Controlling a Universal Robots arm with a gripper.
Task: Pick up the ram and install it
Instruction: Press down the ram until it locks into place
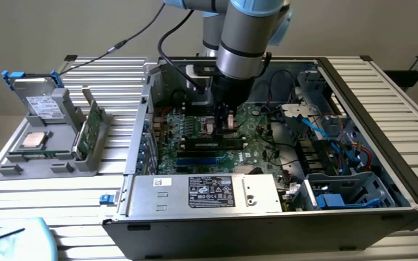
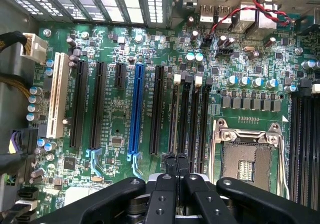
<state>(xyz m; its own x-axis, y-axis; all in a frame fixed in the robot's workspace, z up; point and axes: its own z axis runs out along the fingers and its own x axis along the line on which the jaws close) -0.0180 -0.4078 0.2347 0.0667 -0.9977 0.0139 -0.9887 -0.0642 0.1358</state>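
A green expansion card (image 1: 93, 126) stands on edge in a grey holder (image 1: 49, 163) outside the case, at the exterior view's left. My gripper (image 1: 223, 126) reaches down into the open computer case (image 1: 405, 179) and hangs just above the motherboard (image 1: 256, 136). In the wrist view my gripper (image 2: 176, 165) is shut, its black fingers (image 2: 169, 166) pressed together over the near ends of the black memory slots (image 2: 190, 119). I cannot make out anything held between them.
Beside the memory slots lies the open processor socket (image 2: 247, 156), and a blue expansion slot (image 2: 134, 114) lies on their other side. The silver power supply (image 1: 216, 193) fills the case's front. Blue and red cables (image 1: 339, 141) crowd the exterior view's right. The holder also carries a processor chip (image 1: 35, 140) and a drive (image 1: 38, 100).
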